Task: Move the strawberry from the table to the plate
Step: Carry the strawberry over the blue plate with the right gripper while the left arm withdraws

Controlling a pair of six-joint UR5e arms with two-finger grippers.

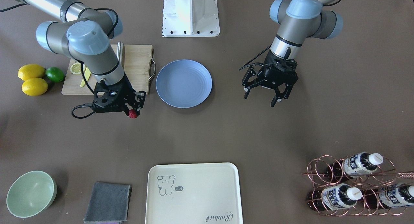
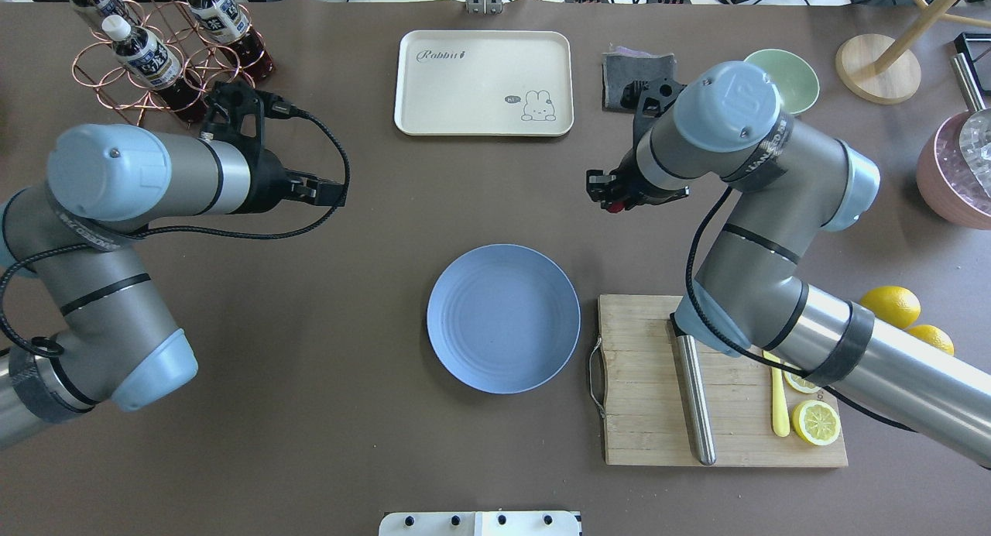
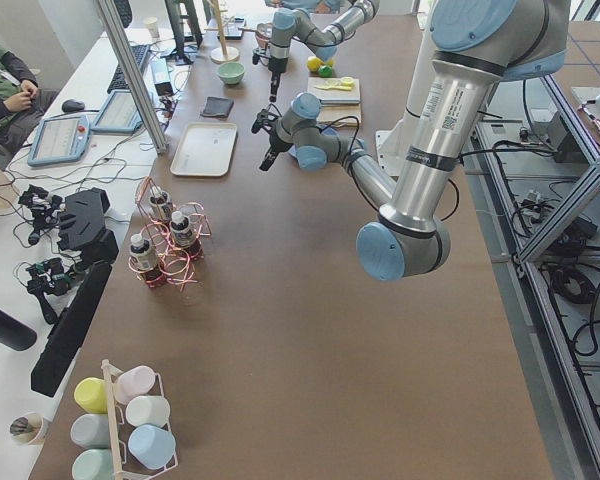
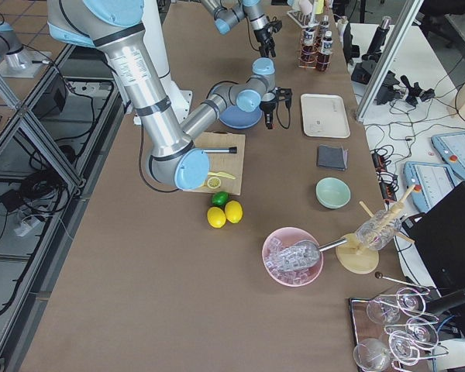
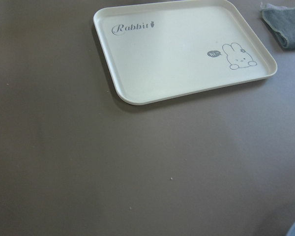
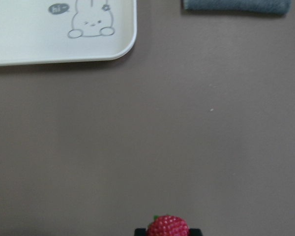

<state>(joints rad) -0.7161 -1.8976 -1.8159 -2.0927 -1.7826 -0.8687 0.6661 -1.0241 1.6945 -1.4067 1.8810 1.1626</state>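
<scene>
The table (image 1: 226, 133) carries the blue-grey plate (image 1: 183, 83) near its middle. In the front-facing view the left gripper (image 1: 280, 98) hangs at the plate's 3 o'clock, fingers spread, holding nothing. The right gripper (image 1: 132, 109), at the plate's 8 o'clock, pinches the strawberry (image 1: 132, 114) at its fingertips. Overhead, the gripper hides all but a red sliver of the berry, and the right wrist view cuts it off at the bottom edge.

Strawberry (image 1: 133, 114) in right tool (image 1: 133, 111); plate (image 1: 183, 83) nearby
</scene>
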